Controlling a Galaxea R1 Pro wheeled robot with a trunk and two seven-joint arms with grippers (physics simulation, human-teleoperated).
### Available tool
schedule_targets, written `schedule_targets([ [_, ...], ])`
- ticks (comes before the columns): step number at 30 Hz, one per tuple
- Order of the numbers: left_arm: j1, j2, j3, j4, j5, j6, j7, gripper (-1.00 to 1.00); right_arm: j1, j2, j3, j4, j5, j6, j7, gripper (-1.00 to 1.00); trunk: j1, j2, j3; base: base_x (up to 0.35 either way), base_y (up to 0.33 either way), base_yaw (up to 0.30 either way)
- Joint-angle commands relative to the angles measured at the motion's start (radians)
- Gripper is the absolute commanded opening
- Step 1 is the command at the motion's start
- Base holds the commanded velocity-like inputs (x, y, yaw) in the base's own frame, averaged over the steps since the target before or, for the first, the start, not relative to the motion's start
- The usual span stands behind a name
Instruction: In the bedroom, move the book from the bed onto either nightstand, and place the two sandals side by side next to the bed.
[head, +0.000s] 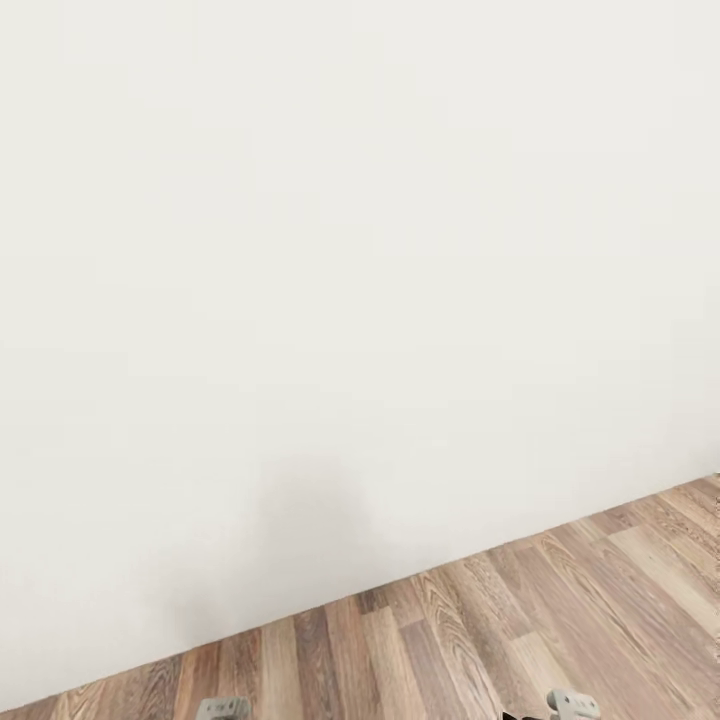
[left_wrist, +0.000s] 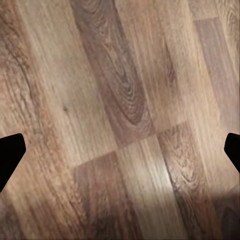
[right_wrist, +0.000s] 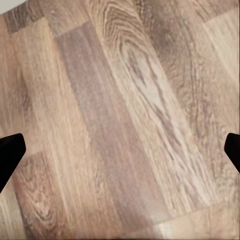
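Note:
I face a plain white wall (head: 340, 250) of the bedroom, with wood-plank floor (head: 520, 620) below it. The book, the bed, the nightstand and the sandals are out of view. In the left wrist view my left gripper (left_wrist: 120, 155) points down at bare planks; its black fingertips (left_wrist: 10, 155) sit far apart at the picture's edges with nothing between them. My right gripper (right_wrist: 120, 155) is likewise open over bare floor, fingertips (right_wrist: 10, 152) wide apart. Small grey parts of my left arm (head: 222, 708) and right arm (head: 572, 705) peek in at the head view's lower edge.
The wall meets the floor along a slanting line close in front of me. My faint shadow (head: 300, 530) falls on the wall's lower part. The floor widens toward the right. A sliver of white wall (right_wrist: 10, 5) shows in the right wrist view.

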Motion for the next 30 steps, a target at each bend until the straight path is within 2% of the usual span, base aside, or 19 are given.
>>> schedule_targets([
  [1, 0.000, 0.000, 0.008, 0.001, -0.011, -0.005, -0.002, 1.00, -0.001, 0.000, -0.009, 0.001, 0.010, -0.004, 0.004, 1.00, 0.000, 0.000, -0.001, 0.000, 0.000, -0.230],
  [30, 0.000, 0.000, 0.008, 0.001, -0.011, -0.005, -0.003, 1.00, -0.001, 0.000, -0.009, 0.001, 0.010, -0.004, 0.004, 1.00, 0.000, 0.000, -0.001, 0.000, 0.000, -0.226],
])
